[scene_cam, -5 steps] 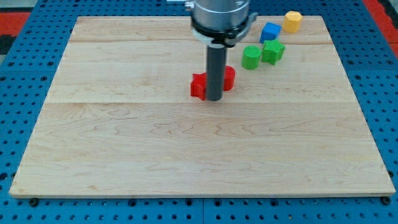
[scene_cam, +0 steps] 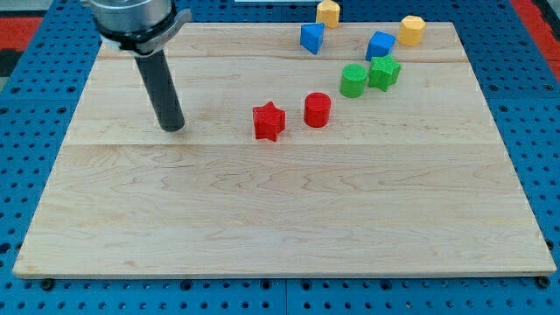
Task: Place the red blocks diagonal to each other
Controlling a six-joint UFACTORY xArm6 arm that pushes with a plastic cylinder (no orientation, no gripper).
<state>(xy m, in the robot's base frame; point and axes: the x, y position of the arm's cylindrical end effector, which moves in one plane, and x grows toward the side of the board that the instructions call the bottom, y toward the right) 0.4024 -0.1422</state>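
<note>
The two red pieces sit near the middle of the table (scene_cam: 105, 254), a red star block (scene_cam: 269, 121) toward the view's left and a red cylinder (scene_cam: 317, 110) just beside it on the right, a little higher up the view, with a small gap between them. That offset still reads as nearly side by side, so I would judge the task not yet done, the cylinder still wanting a push.

My tip (scene_cam: 173, 129) rests well apart from both, off toward the view's left, touching no block. This arm carries no gripper, just the rod, so nothing is held.

The other blocks crowd the upper right: a green cylinder (scene_cam: 353, 80) and a green star-like block (scene_cam: 383, 73), its shape hard to make out, two blue blocks (scene_cam: 311, 38) (scene_cam: 380, 45) and two yellow ones (scene_cam: 327, 12) (scene_cam: 412, 30) by the far edge. The lower half lies open for moves.
</note>
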